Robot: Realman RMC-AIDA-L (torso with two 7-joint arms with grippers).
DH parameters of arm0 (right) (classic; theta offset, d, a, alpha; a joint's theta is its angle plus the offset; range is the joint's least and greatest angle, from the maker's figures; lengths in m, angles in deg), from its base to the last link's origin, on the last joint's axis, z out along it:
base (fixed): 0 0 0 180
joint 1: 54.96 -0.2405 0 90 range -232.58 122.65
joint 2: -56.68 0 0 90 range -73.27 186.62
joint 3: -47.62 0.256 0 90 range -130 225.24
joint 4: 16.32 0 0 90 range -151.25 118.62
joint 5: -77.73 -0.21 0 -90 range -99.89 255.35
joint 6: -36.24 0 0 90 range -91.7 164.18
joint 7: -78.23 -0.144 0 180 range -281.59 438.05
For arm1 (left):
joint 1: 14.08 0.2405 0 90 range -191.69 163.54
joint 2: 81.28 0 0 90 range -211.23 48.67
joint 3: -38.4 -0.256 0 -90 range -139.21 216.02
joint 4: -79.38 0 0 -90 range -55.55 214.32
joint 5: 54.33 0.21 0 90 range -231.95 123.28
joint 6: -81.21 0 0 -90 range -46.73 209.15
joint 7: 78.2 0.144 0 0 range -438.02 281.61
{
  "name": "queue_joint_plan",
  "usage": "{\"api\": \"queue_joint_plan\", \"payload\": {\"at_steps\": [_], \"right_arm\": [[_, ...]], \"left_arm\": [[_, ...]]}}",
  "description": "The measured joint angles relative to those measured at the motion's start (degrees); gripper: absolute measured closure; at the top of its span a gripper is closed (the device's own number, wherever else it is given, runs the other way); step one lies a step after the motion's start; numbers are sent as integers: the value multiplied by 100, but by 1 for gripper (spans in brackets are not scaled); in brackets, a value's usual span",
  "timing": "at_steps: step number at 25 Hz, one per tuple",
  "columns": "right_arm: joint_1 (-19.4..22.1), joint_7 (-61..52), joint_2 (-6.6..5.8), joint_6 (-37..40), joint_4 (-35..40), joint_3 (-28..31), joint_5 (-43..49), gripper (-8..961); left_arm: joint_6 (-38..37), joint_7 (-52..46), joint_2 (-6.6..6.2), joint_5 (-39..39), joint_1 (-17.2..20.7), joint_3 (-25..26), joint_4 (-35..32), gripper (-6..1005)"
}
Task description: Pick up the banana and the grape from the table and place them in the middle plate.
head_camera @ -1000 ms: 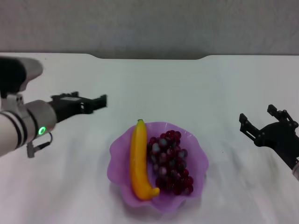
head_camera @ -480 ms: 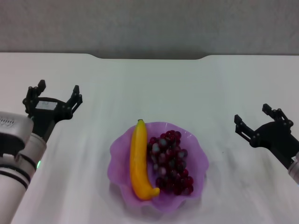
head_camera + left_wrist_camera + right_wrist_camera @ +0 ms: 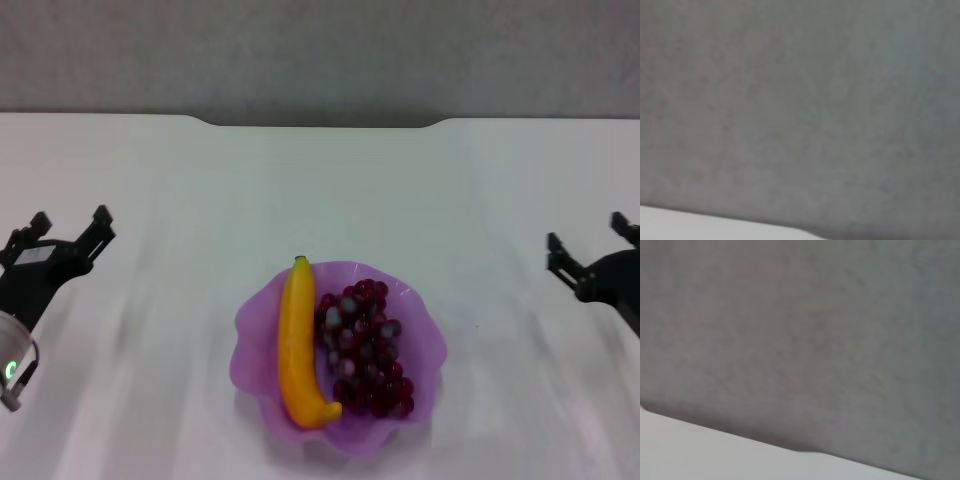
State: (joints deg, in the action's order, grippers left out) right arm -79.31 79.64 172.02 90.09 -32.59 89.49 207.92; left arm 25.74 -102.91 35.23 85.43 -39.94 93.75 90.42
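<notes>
The yellow banana (image 3: 297, 345) lies in the left half of the purple scalloped plate (image 3: 420, 322) at the table's front middle. The dark red grape bunch (image 3: 365, 347) lies beside it in the right half of the plate, touching it. My left gripper (image 3: 58, 233) is open and empty at the far left, well away from the plate. My right gripper (image 3: 593, 250) is open and empty at the far right edge, partly out of view. Both wrist views show only grey wall and a strip of table.
The white table (image 3: 320, 190) stretches back to a notched far edge (image 3: 320, 123) against a grey wall.
Both arms have drawn back from the plate: the left gripper moved left and toward me, the right gripper moved right toward the frame's edge. The banana and grapes have not moved.
</notes>
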Motion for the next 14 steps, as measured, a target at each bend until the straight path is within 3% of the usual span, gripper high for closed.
{"api": "queue_joint_plan", "payload": {"at_steps": [14], "right_arm": [[-73,-37,4,-550,91,9,-366,74]], "left_arm": [[593,553,40,-80,146,321,-34,101]]}}
